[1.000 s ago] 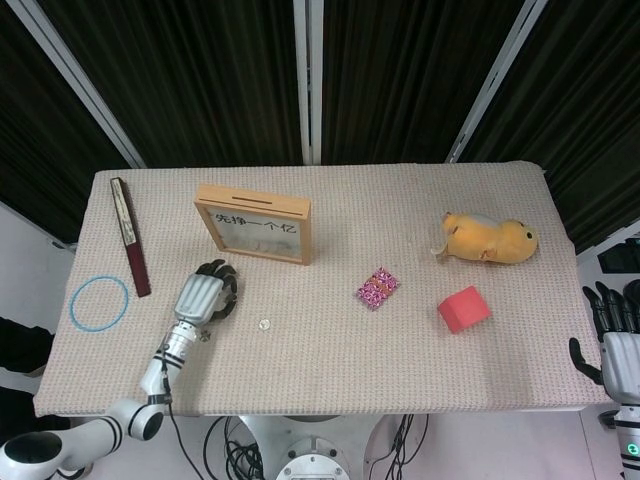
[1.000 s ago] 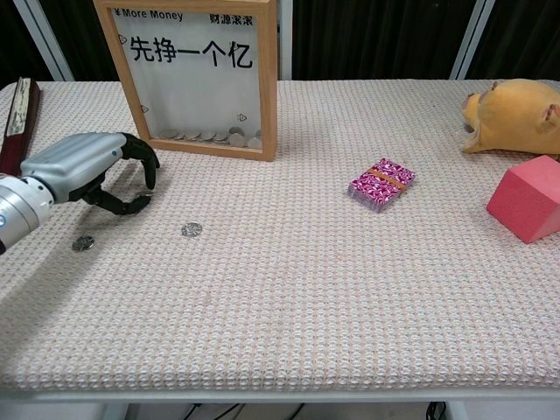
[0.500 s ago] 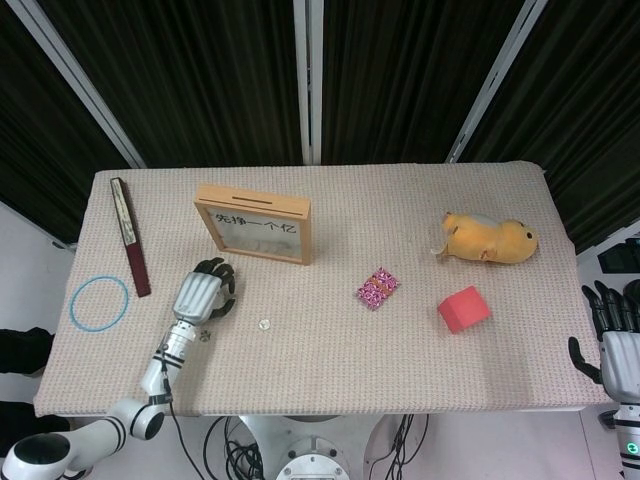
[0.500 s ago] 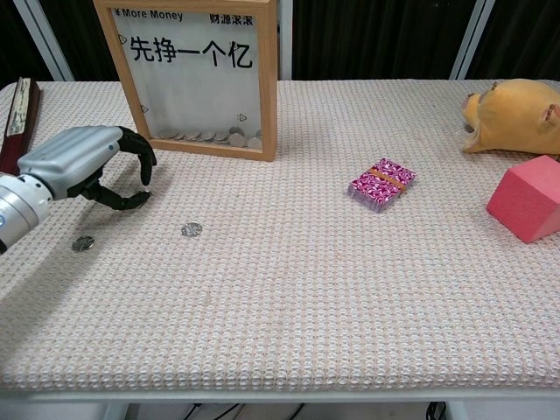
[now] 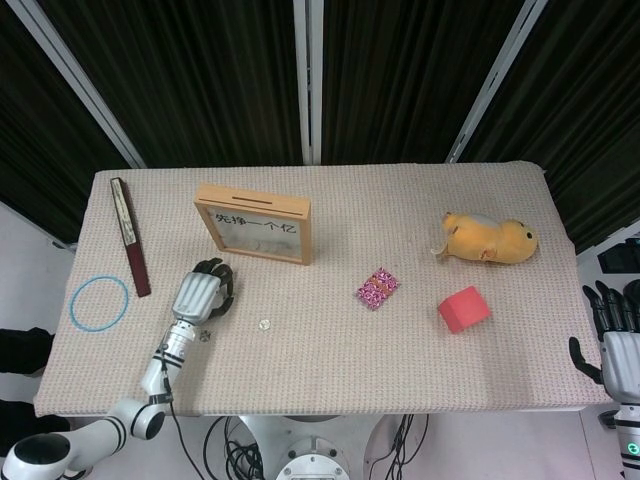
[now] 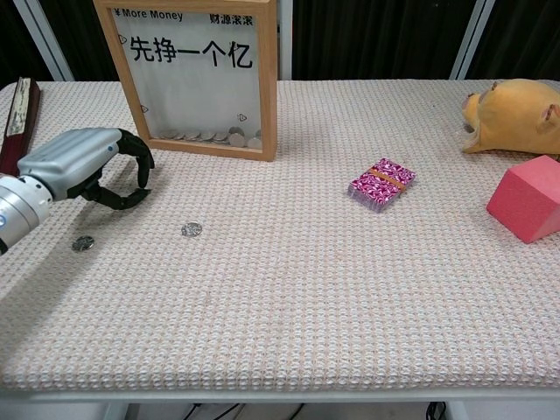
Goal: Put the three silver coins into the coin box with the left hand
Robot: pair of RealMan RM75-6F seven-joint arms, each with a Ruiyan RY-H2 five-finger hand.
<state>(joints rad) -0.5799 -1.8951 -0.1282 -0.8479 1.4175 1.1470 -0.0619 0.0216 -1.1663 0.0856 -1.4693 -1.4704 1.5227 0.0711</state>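
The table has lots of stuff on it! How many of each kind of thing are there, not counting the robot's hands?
Loose silver coins: 2
Coin box: 1
Plush toy: 1
Red block: 1
Pink patterned packet: 1
Blue ring: 1
Dark stick: 1
Total: 8

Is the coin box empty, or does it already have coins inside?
Not empty. In the chest view, several silver coins lie along the bottom of the coin box, behind its clear front.
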